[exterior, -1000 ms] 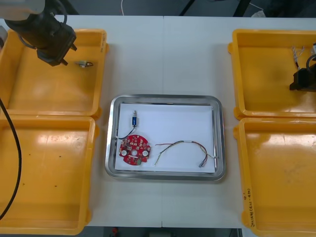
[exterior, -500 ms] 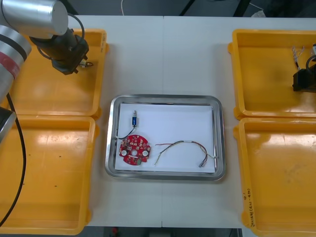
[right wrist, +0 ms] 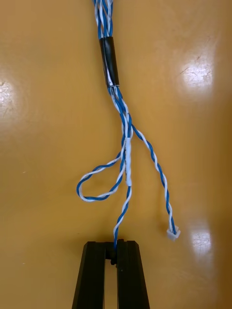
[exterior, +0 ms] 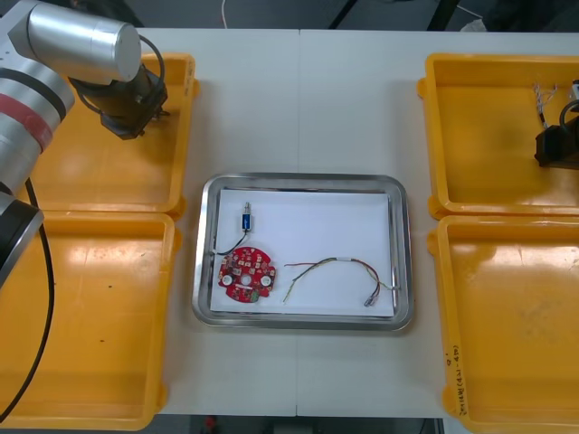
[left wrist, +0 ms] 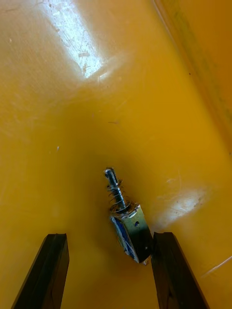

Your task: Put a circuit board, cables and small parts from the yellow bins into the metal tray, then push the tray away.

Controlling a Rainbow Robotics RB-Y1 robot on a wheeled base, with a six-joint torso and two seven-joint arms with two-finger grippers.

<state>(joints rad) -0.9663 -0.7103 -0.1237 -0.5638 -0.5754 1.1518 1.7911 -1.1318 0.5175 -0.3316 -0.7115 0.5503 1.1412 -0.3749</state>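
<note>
A light desk [exterior: 298, 108] with a thin seam running down its middle is carrying four yellow bins, two at each side, and beyond its far edge a strip of dark floor [exterior: 271, 14] is showing. The metal tray [exterior: 403, 244] is sitting between the bins, white inside, and is holding a round red circuit board [exterior: 246, 276], a red and yellow cable [exterior: 339, 269] beside it, and a blue part [exterior: 246, 220] with a black cable [exterior: 226, 246] curling from it toward the board. The left gripper [exterior: 136, 113] is hanging over the far left bin [exterior: 99, 181], close to that bin's inner wall. In the left wrist view its fingers [left wrist: 48, 270] are standing wide apart, and a small metal part [left wrist: 128, 227] with a spring and pin is lying on the glossy bin floor between them, just beside one finger. The right gripper [exterior: 554, 145] is sitting in the far right bin [exterior: 488, 136] at the desk's edge. In the right wrist view its fingers [right wrist: 92, 275] are pinching the loose end of a twisted blue and white cable [right wrist: 123, 159], which is trailing away across the bin floor, with a loop and a white-tipped strand splaying out at either side. Glare patches are shining on the bin floors. The near left bin [exterior: 90, 316] and near right bin [exterior: 516, 316] are lying bare.
</note>
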